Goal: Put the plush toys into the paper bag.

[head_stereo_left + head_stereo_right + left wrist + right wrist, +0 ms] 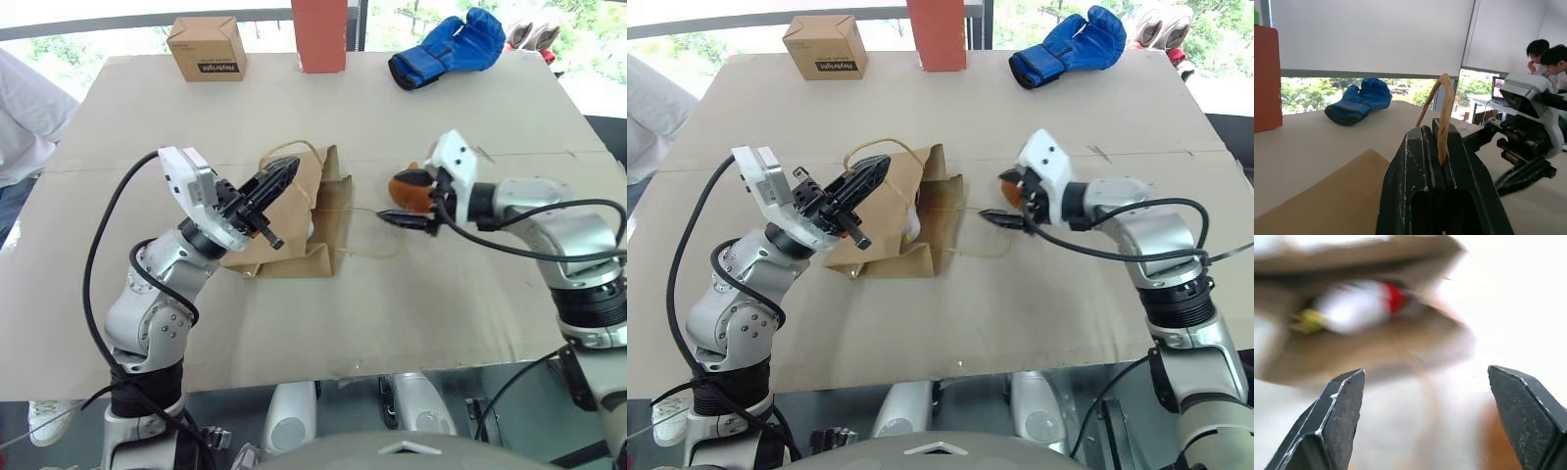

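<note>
At the left edge of the head view a person's white sleeve (24,117) shows beside the surface (460,294), a wide sheet of tan cardboard running to the windows at the top of the frame.

Left of centre, the left hand (284,176) is clamped together on one twisted loop handle (1444,115) of the paper bag (318,230), its fingers angled up toward the right. The bag lies on its side at mid-frame, its long axis running left to right across the picture and its mouth opening toward the right; the second handle (367,250) trails loose on the surface past the mouth. The white chicken plush toy (1359,308) lies inside the bag, just within the mouth, red top and yellow feet showing in the right wrist view.

Right of centre, the right hand (411,201) has its fingers spread apart, pointing left toward the bag's mouth. The orange-brown plush toy (416,194) sits right at that hand, outside the bag; whether the fingers touch it I cannot tell.

Along the top of the frame stand a small printed cardboard box (206,49), a red upright box (318,34) and a blue boxing glove (446,49). The left wrist view shows two people (1547,58) at a laptop, upper right.
</note>
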{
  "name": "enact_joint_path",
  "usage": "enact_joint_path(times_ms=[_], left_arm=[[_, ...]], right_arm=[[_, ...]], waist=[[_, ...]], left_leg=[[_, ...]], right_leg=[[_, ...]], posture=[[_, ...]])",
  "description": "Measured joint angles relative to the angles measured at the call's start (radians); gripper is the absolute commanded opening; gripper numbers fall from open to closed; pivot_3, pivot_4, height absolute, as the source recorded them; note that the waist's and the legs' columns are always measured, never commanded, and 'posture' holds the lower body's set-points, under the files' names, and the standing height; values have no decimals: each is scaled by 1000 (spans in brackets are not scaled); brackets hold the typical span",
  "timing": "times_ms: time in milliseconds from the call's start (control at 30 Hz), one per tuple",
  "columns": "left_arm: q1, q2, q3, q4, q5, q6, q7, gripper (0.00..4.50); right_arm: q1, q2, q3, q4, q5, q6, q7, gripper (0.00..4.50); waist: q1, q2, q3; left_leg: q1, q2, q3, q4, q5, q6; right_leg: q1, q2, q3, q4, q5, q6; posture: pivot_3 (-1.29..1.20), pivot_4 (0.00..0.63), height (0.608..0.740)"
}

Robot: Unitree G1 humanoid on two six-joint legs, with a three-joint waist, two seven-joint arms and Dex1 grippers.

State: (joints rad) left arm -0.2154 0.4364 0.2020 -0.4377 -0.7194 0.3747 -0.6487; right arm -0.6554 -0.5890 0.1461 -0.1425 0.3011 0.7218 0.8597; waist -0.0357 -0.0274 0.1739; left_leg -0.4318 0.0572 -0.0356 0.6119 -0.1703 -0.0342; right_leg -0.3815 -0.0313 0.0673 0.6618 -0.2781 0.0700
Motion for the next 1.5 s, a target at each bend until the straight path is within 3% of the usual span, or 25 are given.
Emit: enact_joint_path(times_ms=[67,133,233,367,400,567,600,767,1100,1167,1333,1500], left_arm=[[-6,0,0,-1,0,0,4,0],[-21,-1,-5,-5,-1,0,12,0],[-27,-2,-7,-6,0,0,19,0],[-52,-16,-20,-6,1,0,35,0],[-63,-18,-23,-6,1,0,37,0],[-76,-22,-31,-4,1,1,35,0],[-77,-19,-34,1,-2,3,28,0],[-109,-19,-57,31,-14,12,-6,0],[-166,-15,-65,95,-17,21,-56,0],[-166,-14,-66,95,-14,22,-58,0],[-143,14,-43,94,-13,30,-58,0],[-144,14,-54,94,-15,34,-69,0]], right_arm=[[-43,4,28,121,-61,-37,-27,3868],[-89,28,72,268,-135,-82,-61,3351],[-146,105,127,504,-207,-182,-80,2197],[-168,112,141,561,-265,-309,-63,168],[-165,110,140,552,-268,-321,-58,64],[-122,83,119,491,-260,-335,-33,64],[-59,53,79,356,-205,-350,22,64],[-51,95,68,88,-123,-312,58,64],[-129,188,194,126,-183,-340,59,64],[-129,158,186,141,-189,-339,53,64],[-59,-62,48,203,-253,-332,1,64],[-58,-65,-45,124,-184,-266,-3,64]], waist=[[-7,0,0],[-7,0,0],[-7,0,0],[-1,0,0],[-2,0,0],[-3,0,0],[1,1,1],[-7,2,1],[3,2,1],[6,2,1],[23,2,2],[-5,2,2]], left_leg=[[1,0,1,0,0,0],[1,0,1,0,0,0],[0,0,1,0,0,0],[0,0,0,0,0,0],[0,0,1,0,0,0],[0,0,0,0,0,0],[-1,0,0,0,0,0],[1,0,-1,-1,0,0],[-1,0,-1,0,0,0],[-1,0,0,0,0,0],[-1,-1,1,0,0,0],[1,0,0,0,0,0]], right_leg=[[0,0,1,0,0,0],[0,0,1,0,0,0],[0,1,1,0,0,0],[0,0,1,0,0,0],[0,0,1,0,0,0],[0,0,1,0,0,0],[0,0,1,0,0,0],[0,1,1,1,0,0],[0,1,0,0,0,0],[0,0,0,0,0,0],[0,-1,1,-1,0,0],[0,1,1,1,0,0]], posture=[[0,150,740],[0,150,740],[0,150,740],[0,150,740],[0,150,740],[0,150,740],[0,150,740],[0,150,740],[0,150,740],[0,150,740],[0,150,740],[0,150,740]])
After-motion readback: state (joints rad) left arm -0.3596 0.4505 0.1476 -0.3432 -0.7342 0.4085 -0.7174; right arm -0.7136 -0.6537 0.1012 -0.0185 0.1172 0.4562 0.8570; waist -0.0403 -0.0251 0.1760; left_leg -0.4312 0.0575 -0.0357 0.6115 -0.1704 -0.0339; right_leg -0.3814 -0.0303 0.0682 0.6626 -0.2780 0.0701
